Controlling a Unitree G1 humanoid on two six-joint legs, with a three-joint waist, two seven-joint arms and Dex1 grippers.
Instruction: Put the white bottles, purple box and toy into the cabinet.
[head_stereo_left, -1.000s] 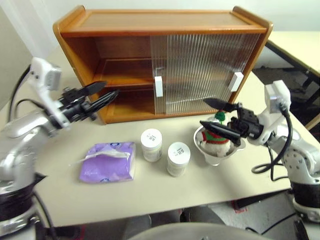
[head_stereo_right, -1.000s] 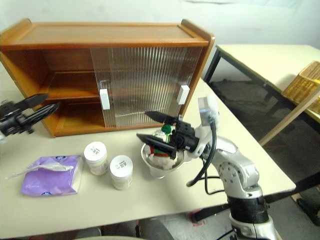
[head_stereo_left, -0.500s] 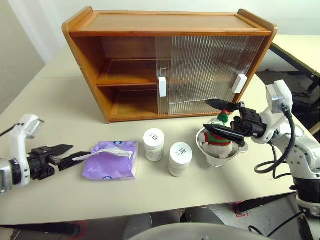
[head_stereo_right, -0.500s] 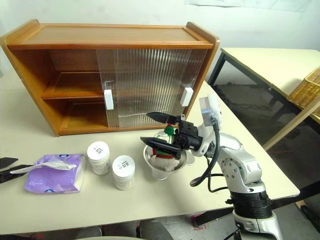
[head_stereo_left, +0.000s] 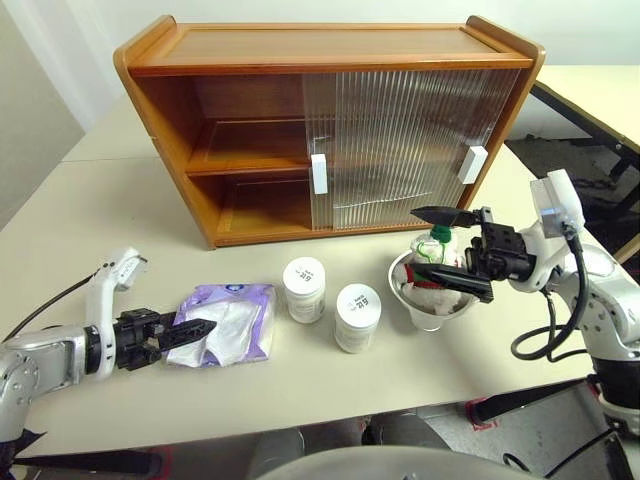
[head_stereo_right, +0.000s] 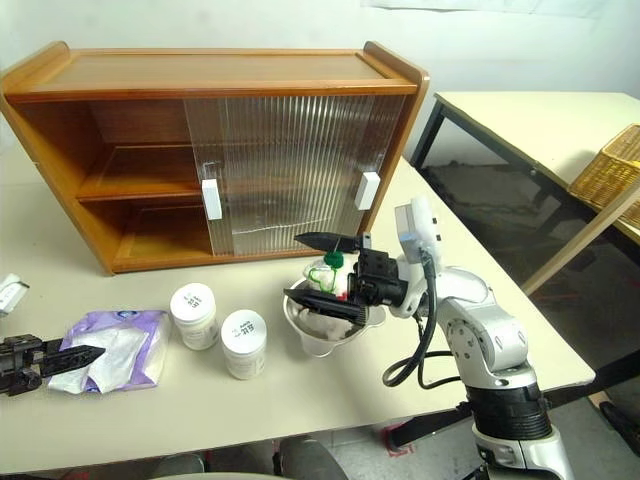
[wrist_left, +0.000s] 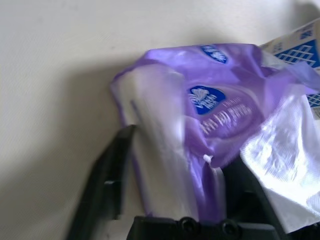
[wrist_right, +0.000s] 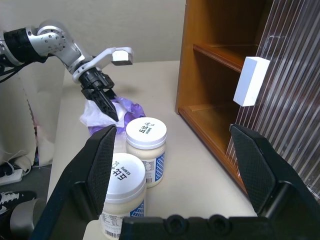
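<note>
Left gripper (head_stereo_left: 195, 329) low over bench (head_stereo_left: 120, 210), fingers straddling near edge of purple box (head_stereo_left: 228, 322), not yet closed on it; right gripper (head_stereo_left: 442, 245) spread wide, hovering level over toy (head_stereo_left: 432, 272) in silver bowl (head_stereo_left: 428, 310); two white bottles (head_stereo_left: 304, 288) upright between box and bowl; cabinet (head_stereo_left: 330, 120) behind, left side open, shelves bare.

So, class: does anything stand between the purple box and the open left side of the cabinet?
Nothing visible does. The purple box lies on the table with the left gripper at its near end, and bare tabletop runs to the cabinet's open left half.
</note>
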